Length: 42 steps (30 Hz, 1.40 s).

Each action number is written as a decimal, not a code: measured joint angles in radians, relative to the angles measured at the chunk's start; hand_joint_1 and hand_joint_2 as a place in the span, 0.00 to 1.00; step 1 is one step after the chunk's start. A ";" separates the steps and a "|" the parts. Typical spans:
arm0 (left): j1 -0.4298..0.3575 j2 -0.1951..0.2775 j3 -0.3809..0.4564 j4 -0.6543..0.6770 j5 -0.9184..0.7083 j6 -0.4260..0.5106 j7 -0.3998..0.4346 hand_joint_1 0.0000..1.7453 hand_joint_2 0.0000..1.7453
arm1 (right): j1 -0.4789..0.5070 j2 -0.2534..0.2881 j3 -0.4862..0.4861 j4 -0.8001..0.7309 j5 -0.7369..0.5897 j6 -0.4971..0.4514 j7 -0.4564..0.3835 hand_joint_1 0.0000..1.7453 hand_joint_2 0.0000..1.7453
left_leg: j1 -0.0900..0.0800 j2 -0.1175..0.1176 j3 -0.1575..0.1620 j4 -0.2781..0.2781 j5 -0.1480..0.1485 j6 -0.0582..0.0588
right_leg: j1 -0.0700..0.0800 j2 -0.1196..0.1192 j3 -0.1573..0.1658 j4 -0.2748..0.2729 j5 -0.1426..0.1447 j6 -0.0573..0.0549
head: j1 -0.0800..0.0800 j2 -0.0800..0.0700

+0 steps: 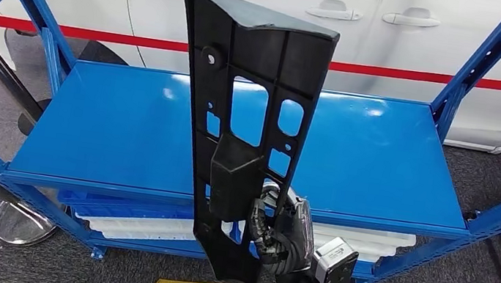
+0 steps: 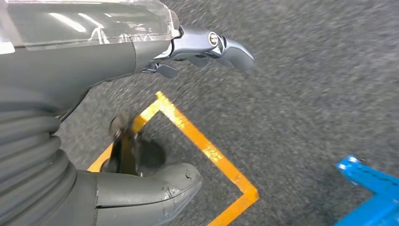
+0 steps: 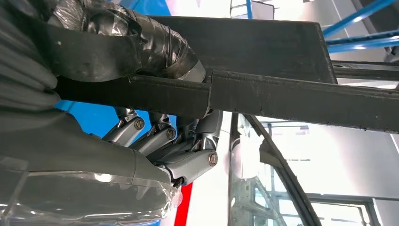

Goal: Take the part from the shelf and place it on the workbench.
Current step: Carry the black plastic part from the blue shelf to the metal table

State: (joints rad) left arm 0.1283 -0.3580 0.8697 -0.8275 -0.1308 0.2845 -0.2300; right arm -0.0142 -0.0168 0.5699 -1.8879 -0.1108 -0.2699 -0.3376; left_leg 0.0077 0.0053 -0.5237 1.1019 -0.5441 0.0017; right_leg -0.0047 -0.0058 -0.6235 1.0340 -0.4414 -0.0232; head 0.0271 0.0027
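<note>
Right hand (image 1: 285, 229) grips the upright black part (image 1: 250, 119) low; left hand (image 2: 141, 117) hangs empty, seemingly spread. Carry it steadily, keeping it vertical.

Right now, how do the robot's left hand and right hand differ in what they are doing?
The right hand grips the black part near its lower end, holding it upright in front of the blue shelf; the left hand holds nothing. The right hand's fingers are curled round the part's edge; the left hand's fingers are apart. The right hand is raised; the left hangs over grey floor with yellow tape.
</note>
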 joint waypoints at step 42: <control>0.040 0.001 0.000 -0.085 0.015 -0.057 0.104 0.00 1.00 | 0.160 -0.018 -0.043 0.028 0.065 0.103 -0.121 1.00 1.00 | -0.004 0.007 -0.006 -0.123 0.075 0.049 | -0.009 0.002 -0.074 0.255 -0.166 0.050 | -0.001 0.000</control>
State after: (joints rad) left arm 0.1683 -0.3571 0.8696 -0.9129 -0.1161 0.2272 -0.1257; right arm 0.1458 -0.0351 0.5271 -1.8600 -0.0462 -0.1672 -0.4585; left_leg 0.0038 0.0126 -0.5302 0.9784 -0.4688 0.0509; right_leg -0.0133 -0.0035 -0.6971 1.2890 -0.6074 0.0272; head 0.0265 0.0027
